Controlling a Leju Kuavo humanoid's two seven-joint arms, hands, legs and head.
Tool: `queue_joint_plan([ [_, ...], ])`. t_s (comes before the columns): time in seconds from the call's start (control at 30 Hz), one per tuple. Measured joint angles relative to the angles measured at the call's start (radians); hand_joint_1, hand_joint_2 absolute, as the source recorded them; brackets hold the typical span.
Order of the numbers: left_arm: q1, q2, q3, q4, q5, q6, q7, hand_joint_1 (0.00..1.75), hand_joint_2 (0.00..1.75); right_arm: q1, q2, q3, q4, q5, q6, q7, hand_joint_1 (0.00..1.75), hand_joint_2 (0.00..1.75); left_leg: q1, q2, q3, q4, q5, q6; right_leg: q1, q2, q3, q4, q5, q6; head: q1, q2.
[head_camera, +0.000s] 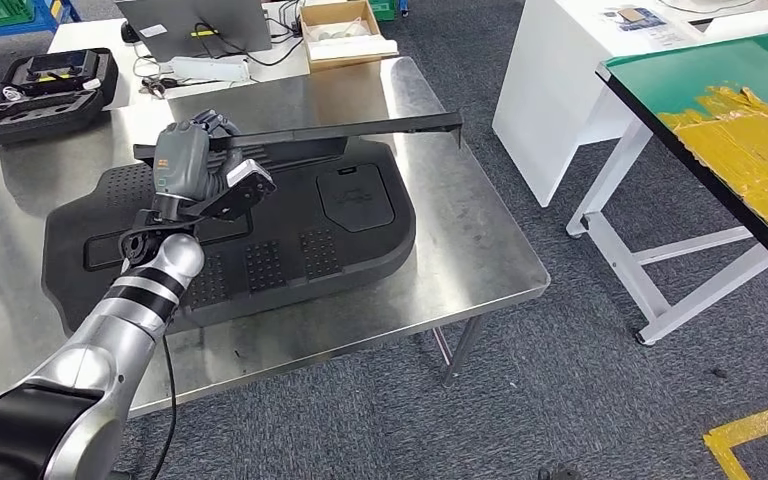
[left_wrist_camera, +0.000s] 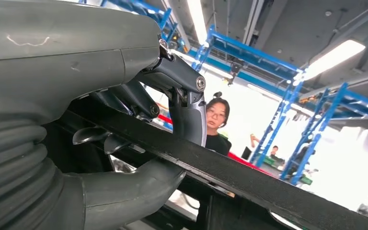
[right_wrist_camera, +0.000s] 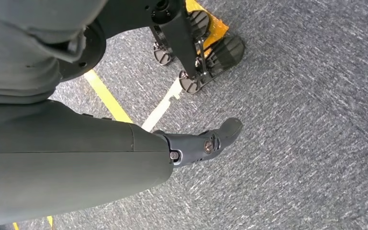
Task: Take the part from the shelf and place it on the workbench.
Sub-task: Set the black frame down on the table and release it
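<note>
1. Above the steel workbench (head_camera: 460, 240), toward ten o'clock of the head view, the left hand (head_camera: 195, 165) grips one end of a long black trim strip (head_camera: 360, 127). In the left wrist view the fingers (left_wrist_camera: 189, 112) curl over the strip (left_wrist_camera: 249, 175) and the thumb closes under it.
2. The strip runs out toward two o'clock, held level above a large black moulded panel (head_camera: 260, 235) that lies flat on the bench; whether the strip touches the panel I cannot tell.
3. Risk: the hold is at the very end, so the long free length could lever down and twist out of the fingers, or its far tip could swing past the bench edge on release.
4. Risk: set down on the panel's contoured surface, the strip might rock or slide.
5. The strip looks thin, rigid, matt black, with a small downturned tab at its far end.
6. The right hand (right_wrist_camera: 199, 143) hangs over the carpet holding nothing; how its fingers lie I cannot tell.
</note>
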Motion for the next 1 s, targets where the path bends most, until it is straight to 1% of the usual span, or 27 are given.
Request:
queue_joint_plan([
  [0.2,-0.031,0.000,0.082,0.066,-0.121,0.000,0.042,1.75,1.75,-0.002,0.002,0.000,0.000,0.014,0.001,0.004,0.00,0.00,-0.002,0.000,0.000,0.000,0.000,0.000,-0.002,0.000,0.000,0.000,0.000,0.000,0.000,0.000],
  [0.43,-0.045,0.004,0.158,0.127,-0.192,0.000,0.064,1.75,1.75,-0.007,0.007,0.000,0.000,0.027,0.004,0.009,0.00,0.00,-0.002,0.000,0.000,0.000,0.000,0.000,-0.002,0.000,0.000,0.000,0.000,0.000,0.000,0.000],
  [0.6,-0.045,0.008,0.183,0.149,-0.209,0.000,0.076,1.75,1.75,-0.007,0.011,0.000,0.000,0.031,0.005,0.011,0.00,0.00,-0.002,0.000,0.000,0.000,0.000,0.000,-0.003,0.000,0.000,0.000,0.000,0.000,0.000,0.000],
  [1.0,-0.056,0.029,0.215,0.223,-0.315,0.000,0.150,1.75,1.75,-0.007,0.022,0.000,0.000,0.044,0.013,0.014,0.00,0.00,-0.002,0.000,0.000,0.000,0.000,0.000,-0.003,0.000,0.000,0.001,0.000,0.000,0.000,0.000],
])
